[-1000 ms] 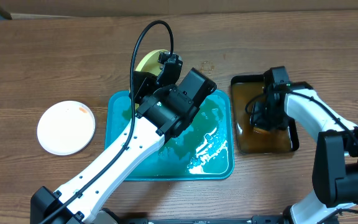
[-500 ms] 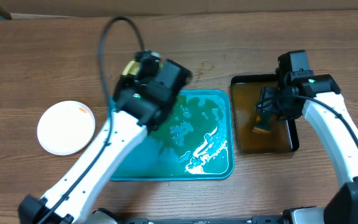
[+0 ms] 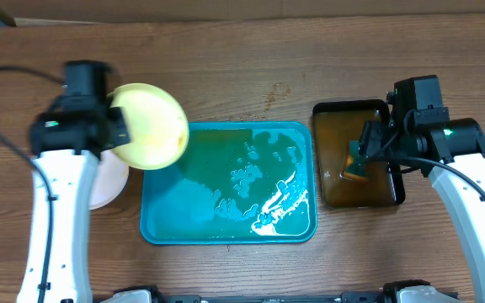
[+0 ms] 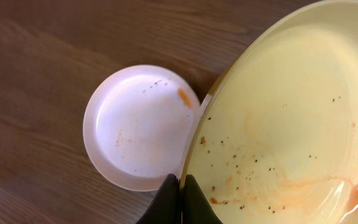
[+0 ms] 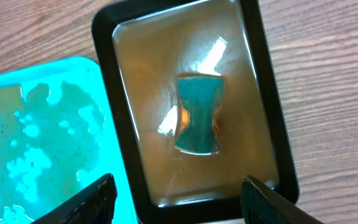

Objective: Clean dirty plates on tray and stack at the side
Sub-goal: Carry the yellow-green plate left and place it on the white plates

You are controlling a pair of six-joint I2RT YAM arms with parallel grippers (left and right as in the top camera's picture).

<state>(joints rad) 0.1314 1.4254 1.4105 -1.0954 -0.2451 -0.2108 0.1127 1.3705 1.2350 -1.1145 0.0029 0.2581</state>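
Stacking step. Left tool (image 4: pixel 180 198) was clenched on the pale plate (image 4: pixel 278 124) at its rim, plate tilted above the white plate (image 4: pixel 135 124) on the table (image 3: pixel 310 50), left of the blue tray (image 3: pixel 167 227). Next move probably called for levelling, lowering and letting go. Right tool (image 5: pixel 179 202) hung released over the sponge (image 5: pixel 197 112) in the black tray (image 5: pixel 272 124).

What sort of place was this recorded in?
Likely a lab tabletop mock-up of dishwashing: a foamy turquoise tray, a black tray of brown water holding a sponge, and a sauce-smeared plate.
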